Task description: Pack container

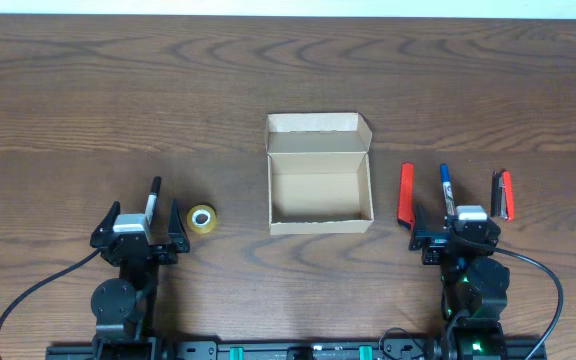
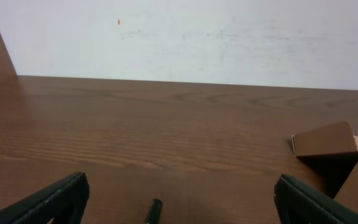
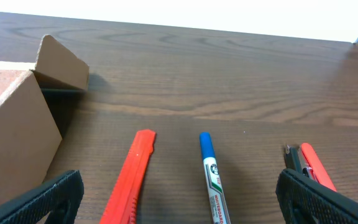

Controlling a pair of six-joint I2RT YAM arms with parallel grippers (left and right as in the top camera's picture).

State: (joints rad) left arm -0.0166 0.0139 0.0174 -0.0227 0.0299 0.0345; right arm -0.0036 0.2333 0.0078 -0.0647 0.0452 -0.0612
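Wood-grain desk [image 1: 118, 100]; tan cardboard container [image 1: 320, 225], long axis left-right (flap lid tipped back); left hand [image 1: 143, 214], right hand [image 1: 455, 222] both released.

Left of open tan cardboard box [image 1: 320, 195]: yellow tape roll [image 1: 201, 218], black marker pen [image 1: 154, 196]. Right: red plastic cutter [image 1: 406, 192], blue-capped marker [image 1: 446, 184], red-and-black tool [image 1: 504, 194].

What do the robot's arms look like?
The left end effector and right end effector are black, each with two wedge-shaped fingers and a white block on top. A black cable loops from each arm; green lights glow on the right one.
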